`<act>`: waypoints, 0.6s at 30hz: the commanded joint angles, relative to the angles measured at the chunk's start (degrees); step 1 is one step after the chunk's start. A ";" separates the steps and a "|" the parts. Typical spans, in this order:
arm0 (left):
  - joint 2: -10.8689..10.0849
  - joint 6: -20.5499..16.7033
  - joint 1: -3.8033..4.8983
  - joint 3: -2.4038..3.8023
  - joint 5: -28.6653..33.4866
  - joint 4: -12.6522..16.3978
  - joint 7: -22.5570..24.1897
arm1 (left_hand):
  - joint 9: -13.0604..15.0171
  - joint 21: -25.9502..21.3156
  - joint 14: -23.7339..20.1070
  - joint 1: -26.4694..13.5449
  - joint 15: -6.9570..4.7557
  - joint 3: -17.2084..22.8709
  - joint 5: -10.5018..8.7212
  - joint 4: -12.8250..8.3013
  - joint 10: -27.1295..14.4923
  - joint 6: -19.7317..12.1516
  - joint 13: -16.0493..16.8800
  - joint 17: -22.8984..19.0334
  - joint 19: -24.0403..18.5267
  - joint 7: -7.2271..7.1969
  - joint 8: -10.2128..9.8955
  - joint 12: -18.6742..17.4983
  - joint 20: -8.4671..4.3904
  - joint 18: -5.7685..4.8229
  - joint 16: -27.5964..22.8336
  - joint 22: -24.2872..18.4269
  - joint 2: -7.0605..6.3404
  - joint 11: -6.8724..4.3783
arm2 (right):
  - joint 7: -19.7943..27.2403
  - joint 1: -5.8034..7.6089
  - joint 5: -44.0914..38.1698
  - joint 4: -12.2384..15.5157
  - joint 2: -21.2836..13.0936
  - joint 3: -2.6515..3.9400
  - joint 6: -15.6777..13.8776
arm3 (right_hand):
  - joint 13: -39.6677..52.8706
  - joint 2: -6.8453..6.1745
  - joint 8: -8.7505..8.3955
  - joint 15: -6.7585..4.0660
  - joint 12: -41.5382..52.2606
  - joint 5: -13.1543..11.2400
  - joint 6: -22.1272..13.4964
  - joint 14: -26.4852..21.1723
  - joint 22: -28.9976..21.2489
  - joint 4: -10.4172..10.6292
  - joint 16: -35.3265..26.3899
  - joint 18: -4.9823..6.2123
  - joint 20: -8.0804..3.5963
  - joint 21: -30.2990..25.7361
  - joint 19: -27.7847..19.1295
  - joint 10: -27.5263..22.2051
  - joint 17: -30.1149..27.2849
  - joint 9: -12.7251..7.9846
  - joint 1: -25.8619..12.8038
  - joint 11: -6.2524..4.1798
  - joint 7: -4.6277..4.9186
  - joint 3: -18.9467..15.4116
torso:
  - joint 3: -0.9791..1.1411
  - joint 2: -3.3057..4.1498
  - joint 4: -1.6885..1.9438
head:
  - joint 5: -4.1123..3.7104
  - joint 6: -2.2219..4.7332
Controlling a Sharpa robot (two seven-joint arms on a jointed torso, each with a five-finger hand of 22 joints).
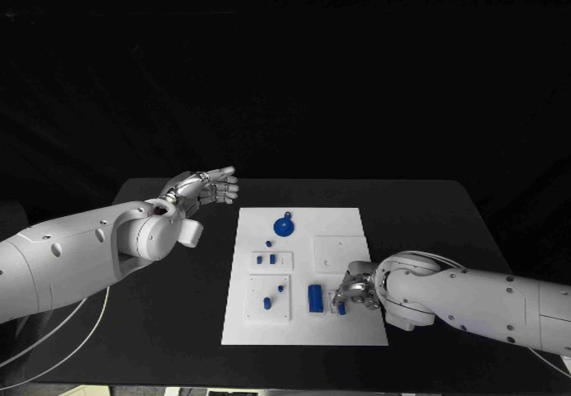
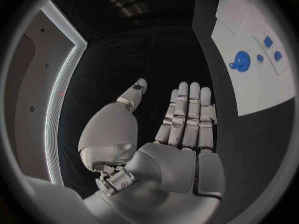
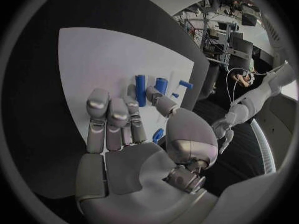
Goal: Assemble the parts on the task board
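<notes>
While the left robot hand (image 2: 184,134) hangs flat and released, right robot hand (image 1: 355,290) over task board (image 1: 339,227), grasp unclear

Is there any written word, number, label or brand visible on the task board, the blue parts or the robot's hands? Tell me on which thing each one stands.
None can be read.
Task board: plain white, only raised outlines, no print.
Blue parts: no marks visible.
Left hand and right hand: bare metal, no legible label.

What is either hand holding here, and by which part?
Left hand holds nothing, fingers straight. Right hand is over the task board near blue parts; whether it holds one cannot be told.
</notes>
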 commanded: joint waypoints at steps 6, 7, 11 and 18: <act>0.05 0.84 0.05 0.03 0.10 0.18 0.31 | -0.10 -0.39 0.16 -0.18 0.31 -0.10 -0.18 -0.07 0.18 -0.35 -0.07 0.10 0.25 -0.06 0.25 0.24 0.34 0.95 -0.41 0.11 0.41 -0.18 | -0.32 -0.05 -0.76 -0.20 0.32 -0.01 0.00 | 0.07 -0.19 0.18 -0.54 -0.13 -0.32 0.56 -0.05 0.77 -0.06 -0.23 3.12 -0.04 0.24 0.00 0.30 -0.06 0.01 -0.62 -0.03 -0.03 -0.36 | -0.01 0.01 0.00 | -0.02 0.01; 0.05 0.84 0.05 0.03 0.10 0.19 0.30 | -0.10 -0.40 0.16 -0.18 0.31 -0.10 -0.18 -0.07 0.18 -0.35 -0.07 0.10 0.25 -0.06 0.26 0.25 0.34 0.95 -0.42 0.12 0.41 -0.19 | -0.32 -0.05 -0.63 -0.29 0.38 -0.01 0.04 | 0.08 -0.19 0.18 -0.54 -0.13 -0.32 0.57 -0.05 0.77 -0.06 -0.23 3.12 -0.04 0.24 0.00 0.30 -0.06 0.01 -0.62 -0.03 -0.03 -0.37 | -0.01 0.00 0.02 | -0.05 0.07; 0.05 0.88 0.05 0.03 0.10 0.20 0.29 | -0.10 -0.40 0.16 -0.17 0.31 -0.10 -0.18 -0.07 0.18 -0.34 -0.07 0.12 0.25 -0.07 0.27 0.25 0.34 0.95 -0.43 0.13 0.42 -0.19 | -0.28 -0.05 -0.21 -0.57 0.61 -0.01 0.18 | 0.08 -0.21 0.18 -0.54 -0.13 -0.33 0.58 -0.05 0.77 -0.05 -0.23 3.11 -0.05 0.24 0.00 0.30 -0.06 0.00 -0.66 -0.03 -0.04 -0.39 | -0.03 0.00 0.03 | -0.07 0.10; 0.07 0.95 0.05 0.03 0.10 0.18 0.24 | -0.10 -0.42 0.17 -0.18 0.32 -0.10 -0.18 -0.05 0.20 -0.32 -0.07 0.14 0.25 -0.07 0.29 0.25 0.35 0.95 -0.45 0.14 0.43 -0.20 | -0.17 -0.05 0.22 -0.89 1.02 -0.01 0.31 | 0.09 -0.24 0.17 -0.55 -0.14 -0.35 0.59 -0.06 0.76 -0.01 -0.23 3.12 -0.06 0.23 0.00 0.31 -0.07 -0.02 -0.74 -0.04 -0.04 -0.44 | -0.06 0.00 0.01 | 0.00 0.11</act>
